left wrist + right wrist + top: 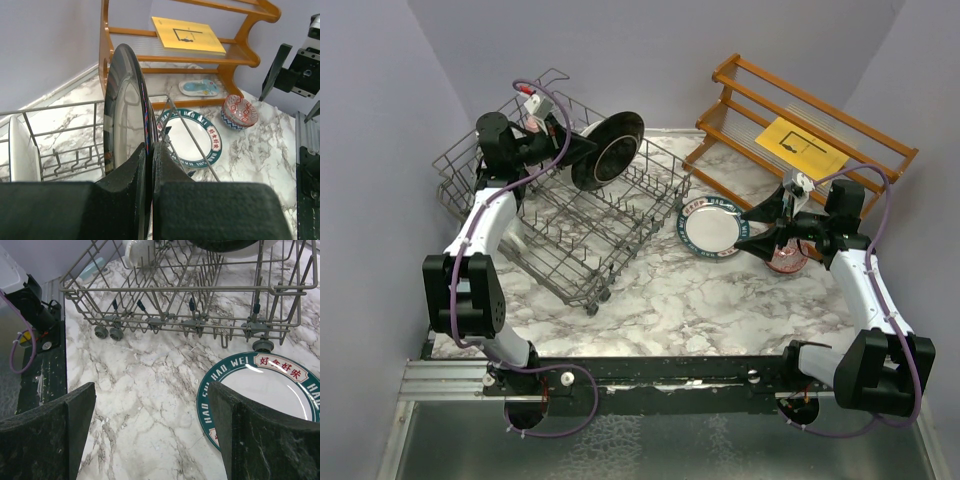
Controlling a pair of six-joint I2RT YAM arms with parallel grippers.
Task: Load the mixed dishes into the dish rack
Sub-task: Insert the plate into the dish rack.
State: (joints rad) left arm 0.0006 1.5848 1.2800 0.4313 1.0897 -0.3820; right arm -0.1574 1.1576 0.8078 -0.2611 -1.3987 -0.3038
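Jaws: left gripper (150, 152) clenched on the black plate (122, 110) over the dish rack (555, 278), right gripper (151, 390) released — lower it edge-on between tines (582, 232).

The dish rack (582, 232) sits on the surface (720, 300) at about 10 o'clock from the middle, and the shelf (740, 75) stands at about 1 o'clock with the paper sheet (800, 147) on it. The upright plate (612, 148) is over the rack's 1 o'clock corner, in the left tool (582, 146). The flat plate (712, 226) lies at the rack's 3 o'clock, with the bowl (241, 111) just beside it at 4 o'clock.
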